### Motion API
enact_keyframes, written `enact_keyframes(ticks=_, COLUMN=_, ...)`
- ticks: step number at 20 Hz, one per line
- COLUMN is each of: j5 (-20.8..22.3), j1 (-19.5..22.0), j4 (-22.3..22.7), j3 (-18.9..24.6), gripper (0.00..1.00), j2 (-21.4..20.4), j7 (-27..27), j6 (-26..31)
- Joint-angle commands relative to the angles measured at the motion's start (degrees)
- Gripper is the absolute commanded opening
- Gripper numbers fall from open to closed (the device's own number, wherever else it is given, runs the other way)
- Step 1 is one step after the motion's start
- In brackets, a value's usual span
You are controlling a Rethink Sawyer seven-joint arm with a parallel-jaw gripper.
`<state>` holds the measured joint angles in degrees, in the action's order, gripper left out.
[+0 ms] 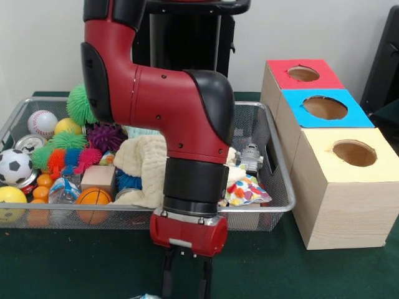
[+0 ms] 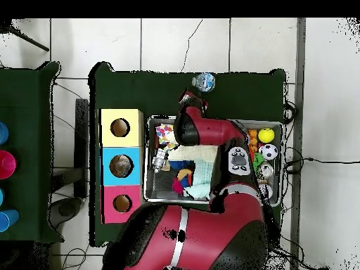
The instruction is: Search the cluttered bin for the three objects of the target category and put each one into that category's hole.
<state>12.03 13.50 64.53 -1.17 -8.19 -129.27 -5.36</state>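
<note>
My gripper (image 1: 185, 281) hangs low over the green table, on the camera side of the wire bin (image 1: 278, 163), outside its wall. Its two black fingers (image 1: 167, 279) stand apart with nothing between them, so it is open. A small pale blue, shiny object (image 1: 147, 296) lies on the table just beside the gripper; from above this object (image 2: 204, 82) sits close to the gripper (image 2: 191, 95). Three boxes stand in a row beside the bin, with a red-topped hole (image 1: 303, 73), a blue-topped hole (image 1: 325, 107) and a yellow-topped hole (image 1: 354, 152).
The bin holds a soccer ball (image 1: 14, 167), a baseball (image 1: 42, 123), a small basketball (image 1: 93, 198), yellow balls, spiky rubber balls (image 1: 105, 136), a cream cloth (image 1: 146, 163), a patterned cloth (image 1: 248, 190) and a small grey robot toy (image 1: 250, 157). My arm hides the bin's middle.
</note>
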Motion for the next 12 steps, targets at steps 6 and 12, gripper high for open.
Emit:
enact_keyframes(ticks=6, j5=-0.7, j1=-2.8, j4=3.1, j3=-3.7, gripper=1.0, j2=1.2, j7=-4.9, j6=1.9)
enact_keyframes(ticks=12, j5=-1.8, j1=-4.0, j4=0.4, j3=-9.1, gripper=1.0, j2=3.1, j7=-5.0, j6=0.3)
